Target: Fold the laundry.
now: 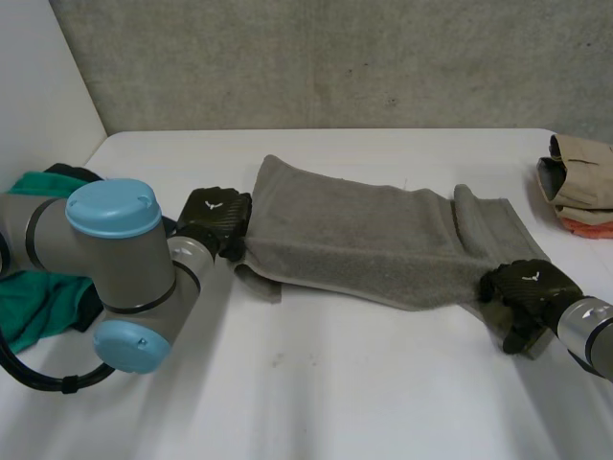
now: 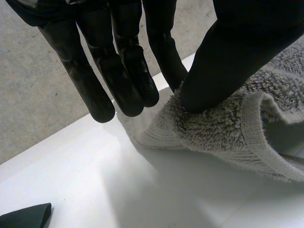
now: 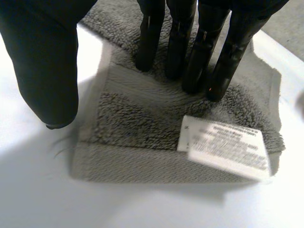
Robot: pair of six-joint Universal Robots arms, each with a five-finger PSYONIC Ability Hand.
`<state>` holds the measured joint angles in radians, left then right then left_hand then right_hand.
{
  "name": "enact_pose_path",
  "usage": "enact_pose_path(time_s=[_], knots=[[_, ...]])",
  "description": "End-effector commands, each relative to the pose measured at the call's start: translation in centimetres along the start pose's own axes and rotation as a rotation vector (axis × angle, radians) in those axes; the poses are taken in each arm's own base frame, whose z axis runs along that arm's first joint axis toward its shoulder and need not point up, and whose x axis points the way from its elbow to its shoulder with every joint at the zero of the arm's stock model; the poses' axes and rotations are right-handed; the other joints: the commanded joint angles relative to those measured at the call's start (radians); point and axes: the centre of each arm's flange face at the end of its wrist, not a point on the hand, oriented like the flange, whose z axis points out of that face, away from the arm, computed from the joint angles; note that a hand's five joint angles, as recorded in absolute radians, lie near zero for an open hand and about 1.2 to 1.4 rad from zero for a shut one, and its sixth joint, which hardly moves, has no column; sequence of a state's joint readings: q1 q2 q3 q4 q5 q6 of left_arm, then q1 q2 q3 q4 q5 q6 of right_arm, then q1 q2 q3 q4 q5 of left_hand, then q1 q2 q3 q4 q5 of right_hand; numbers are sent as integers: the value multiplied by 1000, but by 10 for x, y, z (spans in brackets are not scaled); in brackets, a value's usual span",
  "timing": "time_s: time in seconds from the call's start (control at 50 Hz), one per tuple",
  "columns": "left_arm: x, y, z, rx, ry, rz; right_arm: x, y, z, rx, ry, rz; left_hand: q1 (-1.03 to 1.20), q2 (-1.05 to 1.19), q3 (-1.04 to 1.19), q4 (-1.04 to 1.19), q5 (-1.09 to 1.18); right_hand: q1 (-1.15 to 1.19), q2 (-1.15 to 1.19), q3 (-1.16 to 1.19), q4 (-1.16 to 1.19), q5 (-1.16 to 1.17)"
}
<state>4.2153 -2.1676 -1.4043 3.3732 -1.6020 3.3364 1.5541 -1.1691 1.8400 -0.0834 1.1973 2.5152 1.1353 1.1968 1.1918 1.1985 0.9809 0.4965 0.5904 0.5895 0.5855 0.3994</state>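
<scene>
A long grey towel (image 1: 364,240) lies stretched across the middle of the white table (image 1: 316,393). My left hand (image 1: 215,220) is at the towel's left end. In the left wrist view its thumb (image 2: 228,61) presses the rolled towel edge (image 2: 223,128) against one finger, while the other fingers (image 2: 123,71) hang straight beside it. My right hand (image 1: 527,287) rests at the towel's near right corner. There its straight fingers (image 3: 180,42) touch the towel corner (image 3: 142,128) from above, and the thumb (image 3: 47,71) stands apart over bare table. A white label (image 3: 223,147) lies on that corner.
A green cloth (image 1: 38,287) is bunched at the table's left edge, behind my left arm (image 1: 115,259). A folded beige and orange stack (image 1: 579,182) sits at the far right. A dark cloth tip (image 2: 26,216) lies near my left hand.
</scene>
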Motion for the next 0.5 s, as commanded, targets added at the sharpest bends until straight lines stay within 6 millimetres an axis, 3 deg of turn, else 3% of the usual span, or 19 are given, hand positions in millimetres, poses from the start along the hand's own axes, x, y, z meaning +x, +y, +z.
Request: enact_pose_path(time_s=[0.02, 0.3, 0.44, 0.5], knots=[[-1, 0, 1, 0, -3, 1, 9, -4, 8, 21, 23, -7, 261, 199, 204, 198, 241, 267, 173, 174, 178, 189], [-2, 1, 0, -3, -4, -1, 23, -3, 26, 18, 53, -24, 261, 199, 204, 198, 241, 314, 220, 221, 225, 236], [-2, 0, 0, -2, -5, 0, 31, -9, 29, 34, 81, -47, 261, 199, 204, 198, 241, 874, 780, 781, 785, 796], [-2, 0, 0, -2, -5, 0, 35, -6, 38, 29, 87, -45, 261, 199, 204, 198, 241, 900, 806, 807, 811, 822]])
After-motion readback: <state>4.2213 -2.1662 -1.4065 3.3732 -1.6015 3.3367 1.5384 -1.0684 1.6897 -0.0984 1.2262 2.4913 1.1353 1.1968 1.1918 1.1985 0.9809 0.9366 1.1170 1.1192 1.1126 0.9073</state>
